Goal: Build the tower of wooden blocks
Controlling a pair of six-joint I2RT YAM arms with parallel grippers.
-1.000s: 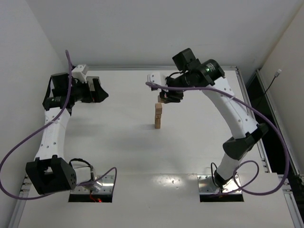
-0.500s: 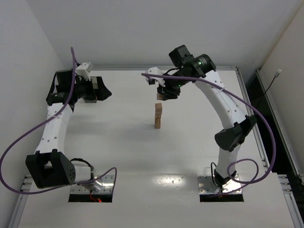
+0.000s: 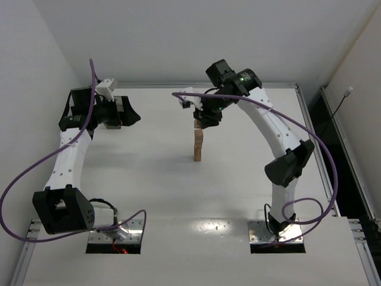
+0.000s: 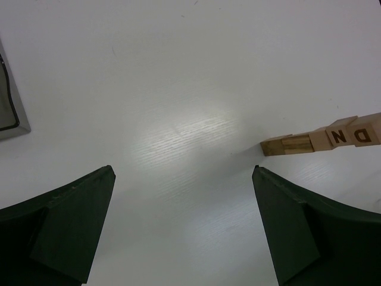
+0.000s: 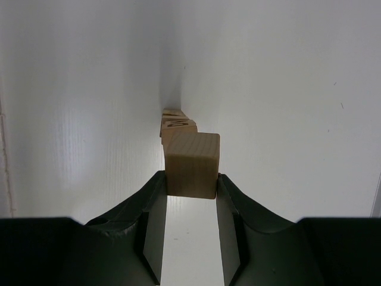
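The tower [image 3: 197,146] stands mid-table as a slim column of at least five tan wood blocks. My right gripper [image 3: 204,121] hangs right over its top, shut on another wood block [image 3: 197,124]. In the right wrist view that plain-faced block [image 5: 191,164] is pinched between both fingers of the gripper [image 5: 190,179], and the tower's top [image 5: 177,124] shows just beyond it. My left gripper [image 3: 127,115] is open at the table's left. Its wrist view shows the gripper [image 4: 183,173] with bare table between its fingers and the tower [image 4: 321,139] off to the right, with lettered faces.
A grey tray corner [image 4: 7,107] shows at the left edge of the left wrist view. The table's raised rim [image 3: 309,113] runs along the right side, and white walls close in behind and on the left.
My right arm has lowered the block toward the tower's top. The left arm stayed put with its gripper open.
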